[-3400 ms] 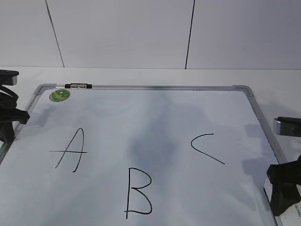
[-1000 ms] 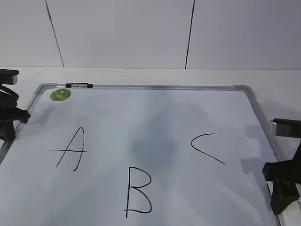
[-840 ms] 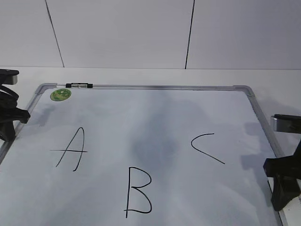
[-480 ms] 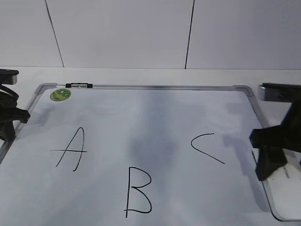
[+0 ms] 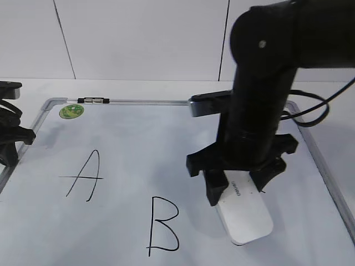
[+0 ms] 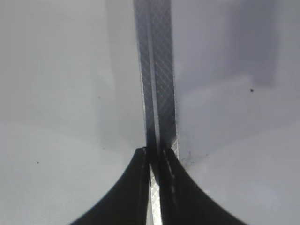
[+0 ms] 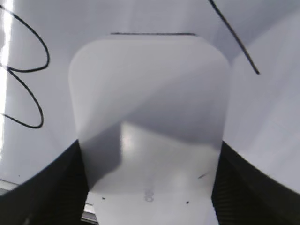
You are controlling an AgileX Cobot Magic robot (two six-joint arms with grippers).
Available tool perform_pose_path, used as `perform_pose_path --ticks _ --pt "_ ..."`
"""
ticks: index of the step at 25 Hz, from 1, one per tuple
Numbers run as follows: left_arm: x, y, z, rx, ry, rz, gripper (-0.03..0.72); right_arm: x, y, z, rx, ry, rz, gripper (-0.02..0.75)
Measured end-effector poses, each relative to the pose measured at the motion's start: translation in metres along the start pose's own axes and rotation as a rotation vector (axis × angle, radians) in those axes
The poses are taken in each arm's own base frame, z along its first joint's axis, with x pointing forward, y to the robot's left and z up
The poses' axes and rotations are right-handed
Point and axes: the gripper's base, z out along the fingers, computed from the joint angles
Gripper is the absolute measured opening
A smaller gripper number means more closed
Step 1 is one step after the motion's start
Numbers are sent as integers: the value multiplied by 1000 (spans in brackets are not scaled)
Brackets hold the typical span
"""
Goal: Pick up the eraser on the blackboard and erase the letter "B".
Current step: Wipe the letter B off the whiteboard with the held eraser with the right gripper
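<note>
The blackboard [image 5: 161,133] is a white board with a silver frame, lying flat. The letter "B" [image 5: 163,226] is drawn in black at the front middle; part of it shows in the right wrist view [image 7: 26,70]. My right gripper [image 5: 239,185] is shut on the white eraser [image 5: 247,216], held low over the board just right of the "B". In the right wrist view the eraser [image 7: 150,93] fills the space between the jaws [image 7: 150,154]. My left gripper [image 5: 8,145] is at the board's left edge; its jaws [image 6: 154,154] are shut over the silver frame [image 6: 159,70].
A black "A" [image 5: 83,174] is at the left of the board. The "C" is mostly hidden behind my right arm; one stroke shows in the right wrist view [image 7: 234,40]. A green sticker [image 5: 70,111] and a black-silver clip [image 5: 93,101] are at the far left corner.
My right arm has swung from the board's right edge to the left, carrying the eraser to just right of the "B" and covering the "C". The left gripper has not moved.
</note>
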Motion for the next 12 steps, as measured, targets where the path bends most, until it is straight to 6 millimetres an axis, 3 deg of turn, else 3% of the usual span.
perform_pose_path --ticks 8,12 --pt "0 0 0 0 0 0 14 -38 41 50 47 65 -90 544" --pt "0 0 1 0 2 0 14 -52 47 57 67 118 -104 544"
